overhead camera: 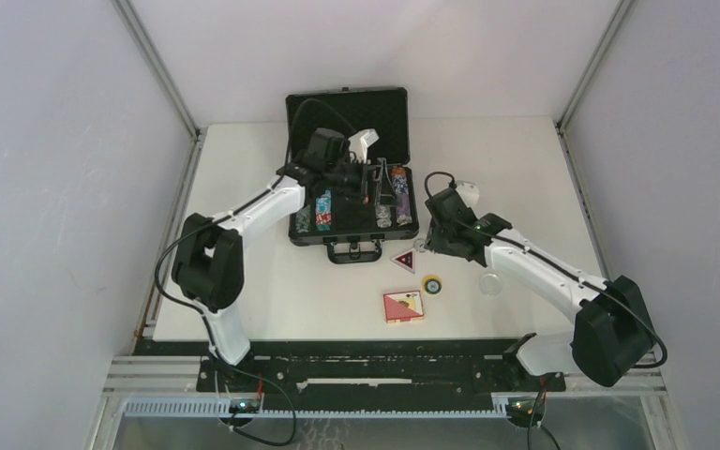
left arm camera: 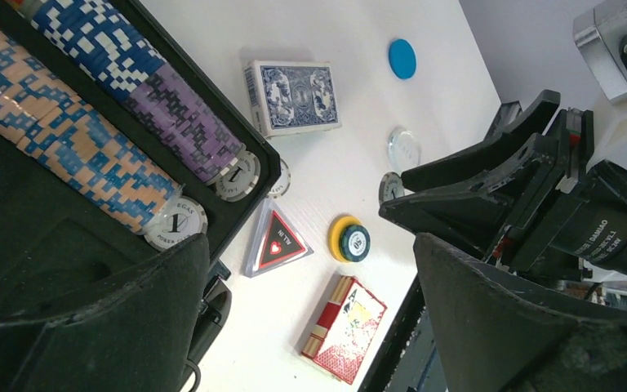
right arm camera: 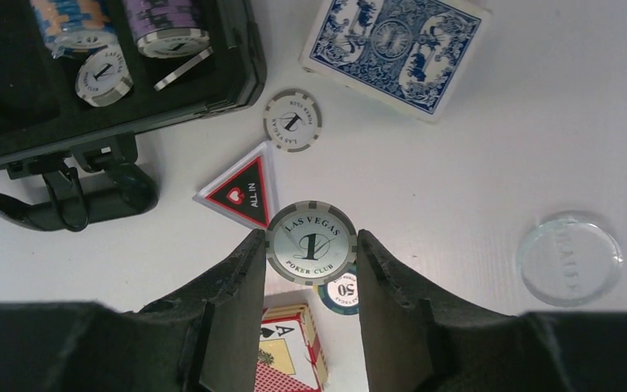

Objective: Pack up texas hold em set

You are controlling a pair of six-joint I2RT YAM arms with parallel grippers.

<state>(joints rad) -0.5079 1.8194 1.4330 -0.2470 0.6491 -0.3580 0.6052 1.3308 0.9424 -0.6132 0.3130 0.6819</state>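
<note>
Now my left gripper (left arm camera: 310, 253) hangs spread wide over the open briefcase (overhead camera: 356, 235) at the table's far middle, while my right gripper (right arm camera: 311, 245), just off its front right corner, pinches a grey chip (right arm camera: 310, 233) by the rim, the chip rows (left arm camera: 73, 139) lying to its left.

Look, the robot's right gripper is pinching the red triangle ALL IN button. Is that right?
Not quite. The right wrist view shows the right gripper pinching a round grey-and-white poker chip marked 1; the red triangular ALL IN button lies loose on the white table.
</note>
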